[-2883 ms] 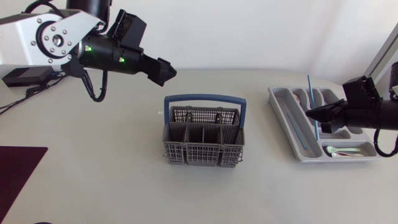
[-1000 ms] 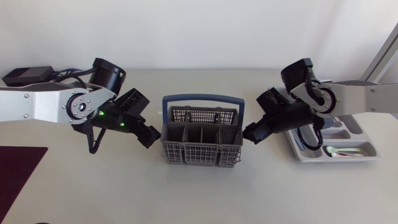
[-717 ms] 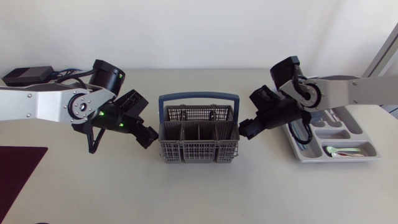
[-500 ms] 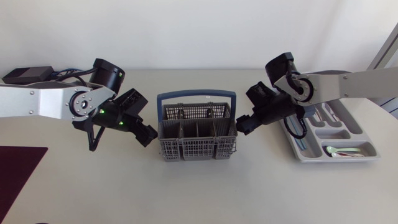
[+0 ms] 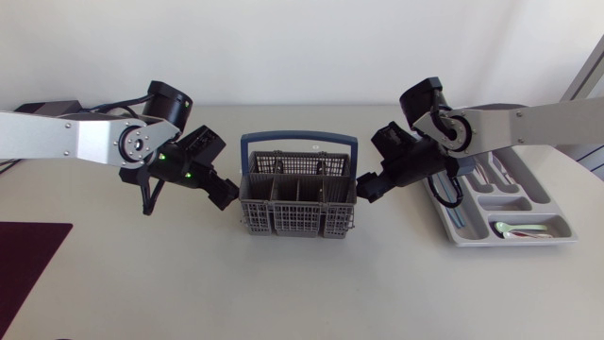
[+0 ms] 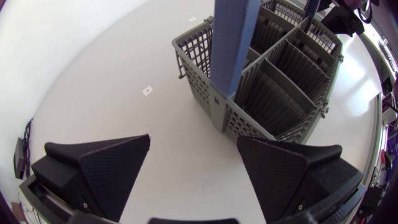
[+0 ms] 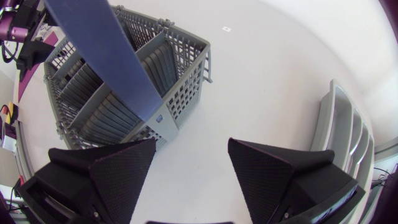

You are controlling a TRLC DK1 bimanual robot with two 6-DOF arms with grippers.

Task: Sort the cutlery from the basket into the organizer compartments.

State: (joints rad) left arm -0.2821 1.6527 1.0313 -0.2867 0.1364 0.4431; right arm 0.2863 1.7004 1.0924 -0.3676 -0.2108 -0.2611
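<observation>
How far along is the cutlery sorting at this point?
Apparently nearly done: cutlery lies in the organizer; the basket looks empty. Nothing in hand: left end effector and right end effector flank it, open. Little seems left.

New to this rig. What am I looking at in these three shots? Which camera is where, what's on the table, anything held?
Two robot arms work at a table. The wide shot comes from a fixed camera above: the left tool and right tool sit at either end of a grey cutlery basket with a blue handle. The other two shots come from a camera on each arm's wrist, looking past its own two black fingers at that basket. Both tools are open and hold nothing. The basket compartments that show look empty. To the right lies a grey organizer with a spoon in one end compartment.
</observation>
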